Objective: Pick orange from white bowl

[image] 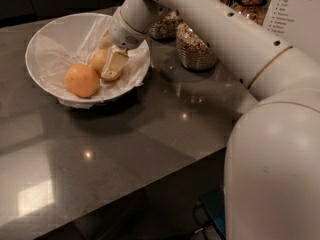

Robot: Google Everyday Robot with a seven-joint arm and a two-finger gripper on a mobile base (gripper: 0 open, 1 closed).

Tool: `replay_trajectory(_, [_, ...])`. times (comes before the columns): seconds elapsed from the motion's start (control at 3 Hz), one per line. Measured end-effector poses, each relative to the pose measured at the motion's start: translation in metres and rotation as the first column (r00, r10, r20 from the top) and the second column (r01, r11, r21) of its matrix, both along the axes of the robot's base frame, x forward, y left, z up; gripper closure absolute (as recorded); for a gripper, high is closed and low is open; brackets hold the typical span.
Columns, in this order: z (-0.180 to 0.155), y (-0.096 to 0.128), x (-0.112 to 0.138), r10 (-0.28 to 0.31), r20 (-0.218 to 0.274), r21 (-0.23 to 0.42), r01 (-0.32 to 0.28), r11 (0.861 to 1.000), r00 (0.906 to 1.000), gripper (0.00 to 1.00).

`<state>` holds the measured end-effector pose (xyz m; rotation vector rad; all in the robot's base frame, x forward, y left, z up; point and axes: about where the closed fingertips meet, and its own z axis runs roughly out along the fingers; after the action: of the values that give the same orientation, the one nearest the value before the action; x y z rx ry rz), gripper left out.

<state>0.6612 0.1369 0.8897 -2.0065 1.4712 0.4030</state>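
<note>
**Camera view: gripper set down in the white bowl, on the paler fruit**

A dark grey, glossy countertop (150, 134) is seen, with pale patches of reflected light on it. The room behind it is dark, and dark floor is seen beyond the counter's near edge.

One gripper (111, 66) is counted, carried on a single white arm (215, 29) that comes in from the upper right. It is lowered into the one white bowl (45, 39), which is lined with crumpled white paper (60, 59). The gripper is partly open; whether anything is held in it cannot be told.

Two fruits are counted in the bowl. The orange (98, 60) lies directly under and against the gripper and is partly covered by it. The deeper orange fruit (81, 80) lies just beside the gripper, on the side toward the bowl's near rim, and seems to touch the paler fruit.

Behind the gripper's wrist, outside the bowl, at least three glass jars of cereal (196, 48) are counted. One printed sheet (297, 6) stands farther off, at the far right.
</note>
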Motion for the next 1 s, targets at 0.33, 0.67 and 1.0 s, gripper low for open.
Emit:
replay_trajectory(0.33, [-0.014,0.001,-0.003,0.011,-0.02,-0.031,-0.012,0.999,0.9997,0.38])
replay_trajectory(0.67, [-0.03,0.003,-0.005,0.016,-0.045,-0.051,-0.018,0.999,0.9989,0.37])
replay_trajectory(1.0, [-0.039,0.003,-0.004,0.013,-0.059,-0.06,-0.017,0.998,0.9982,0.37])
